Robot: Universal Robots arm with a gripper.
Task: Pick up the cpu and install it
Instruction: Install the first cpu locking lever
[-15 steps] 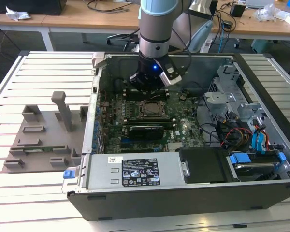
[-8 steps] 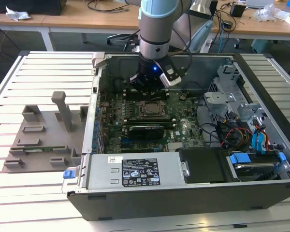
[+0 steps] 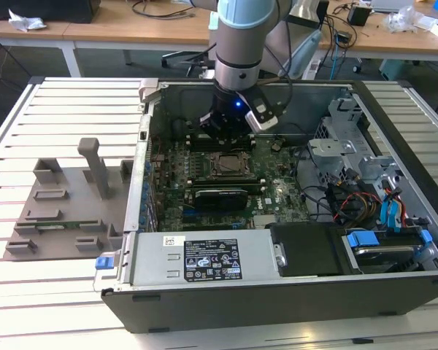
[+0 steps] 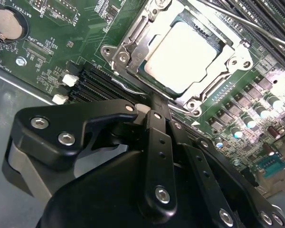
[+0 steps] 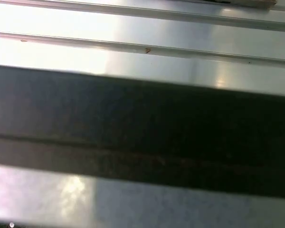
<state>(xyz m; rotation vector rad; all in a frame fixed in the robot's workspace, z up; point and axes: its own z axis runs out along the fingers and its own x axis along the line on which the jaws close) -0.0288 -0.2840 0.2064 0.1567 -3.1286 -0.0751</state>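
The cpu [image 4: 183, 57], a flat square chip with a silvery top, lies inside the metal socket frame [image 4: 133, 47] on the green motherboard [image 4: 61, 57]. The frame's load plate is lowered around it. In the exterior view the socket [image 3: 226, 165] is at the middle of the board inside the open computer case [image 3: 292, 292]. My gripper [image 4: 149, 102] hangs just beside the socket's edge, its black fingers drawn together with nothing between them. In the exterior view my gripper [image 3: 231, 130] is low in the case, just behind the socket.
A long black expansion card [image 3: 217, 197] lies in front of the socket. The power supply [image 3: 204, 255] fills the near side of the case, and drive bays with cables [image 3: 372, 197] sit at the exterior view's right. A grey fixture [image 3: 66, 204] stands on the slatted table outside.
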